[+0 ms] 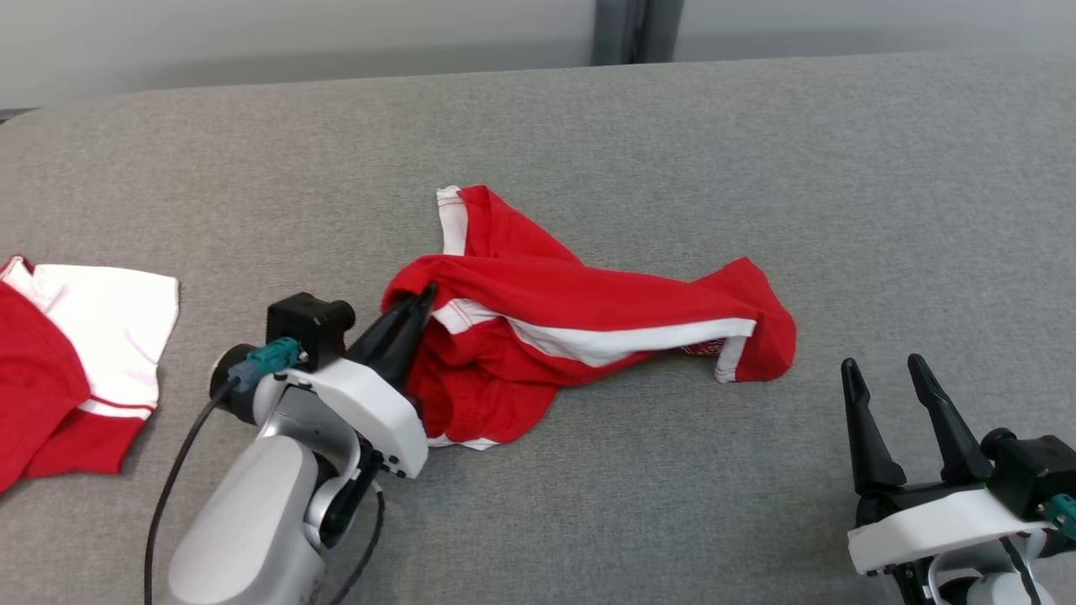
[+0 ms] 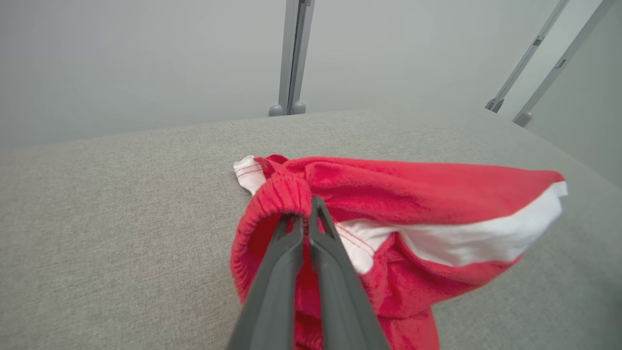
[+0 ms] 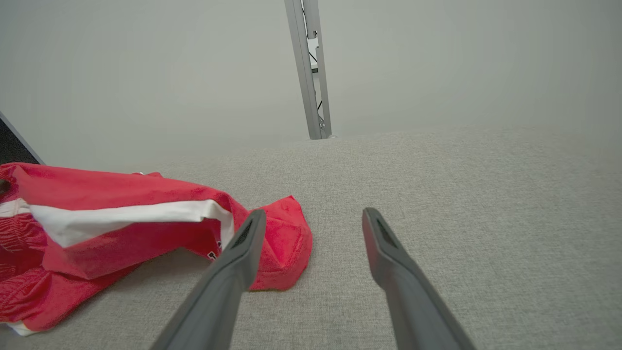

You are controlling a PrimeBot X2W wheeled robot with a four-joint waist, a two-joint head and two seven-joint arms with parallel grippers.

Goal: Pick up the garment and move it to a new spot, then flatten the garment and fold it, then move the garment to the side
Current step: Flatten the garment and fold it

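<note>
Currently, garment (image 1: 588,311): red with white bands, crumpled in a loose heap near the middle of the grey fabric surface (image 1: 756,168); its right end trails toward the robot's right side.
Left gripper (image 1: 424,296): 2 fingers pressed together, clamped on a gathered red edge at the garment's left end; the cloth bunches over the fingertips in the left wrist view.
Right gripper (image 1: 883,363): 2 fingers spread apart, holding nothing, near the robot, to the right of the garment and clear of it.
Second cloth (image 1: 92,336): red and white, lying at the left edge of the head view, well apart from the garment.
Background: pale wall (image 1: 252,42) with a grey upright post (image 1: 622,29) behind the surface.
</note>
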